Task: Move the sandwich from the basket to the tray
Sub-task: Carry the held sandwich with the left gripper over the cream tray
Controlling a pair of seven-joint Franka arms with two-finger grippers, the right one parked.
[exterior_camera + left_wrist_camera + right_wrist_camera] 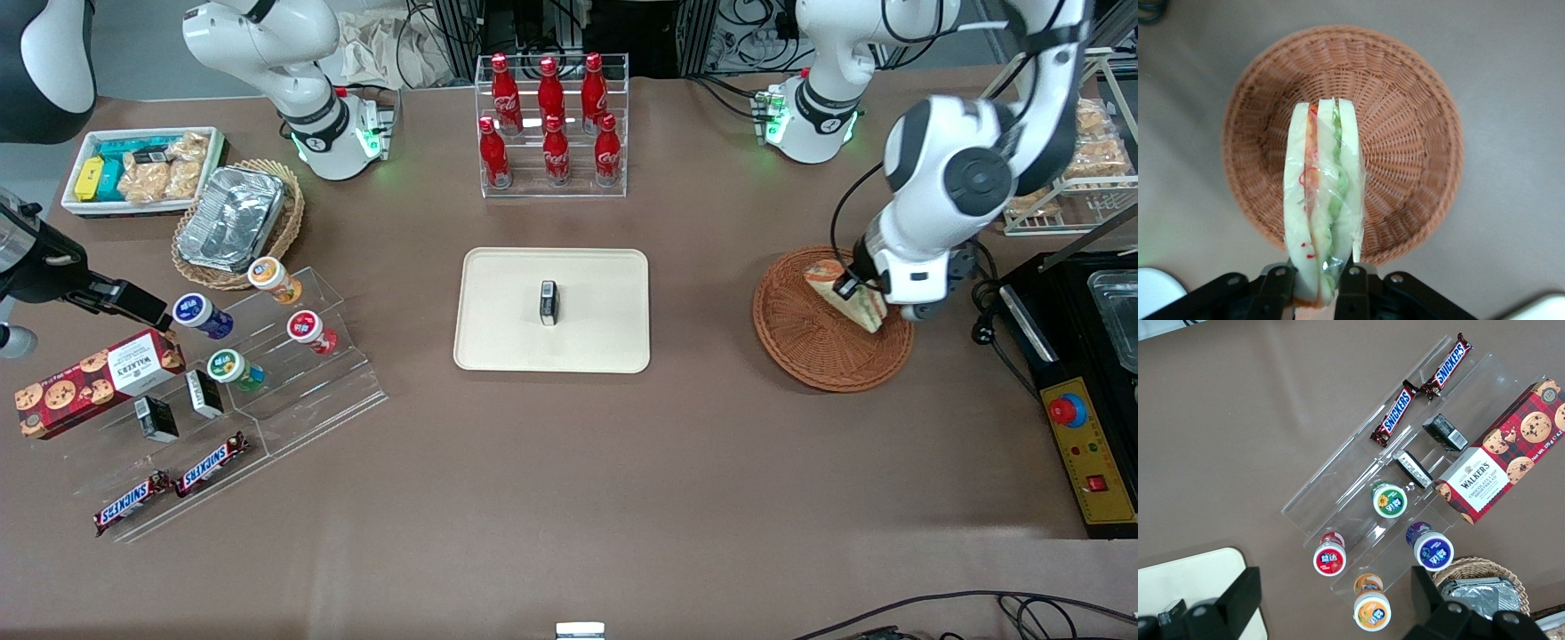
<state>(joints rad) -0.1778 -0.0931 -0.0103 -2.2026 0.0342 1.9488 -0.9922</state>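
The sandwich (845, 292) is a plastic-wrapped wedge with pale bread and green, orange-red and white filling. My left gripper (861, 293) is shut on it and holds it lifted over the reddish-brown wicker basket (805, 338), toward the working arm's end of the table. In the left wrist view the sandwich (1321, 200) hangs between the black fingers (1353, 288), with the gripper (1317, 290) above the basket (1405, 133), which holds nothing else. The cream-beige tray (605, 302) lies at the table's middle with a small black box (548, 302) on it.
A clear rack of red cola bottles (551, 124) stands farther from the front camera than the tray. A black control box (1089, 453) sits beside the basket at the table's end. Stepped racks with snacks (222, 373) lie toward the parked arm's end.
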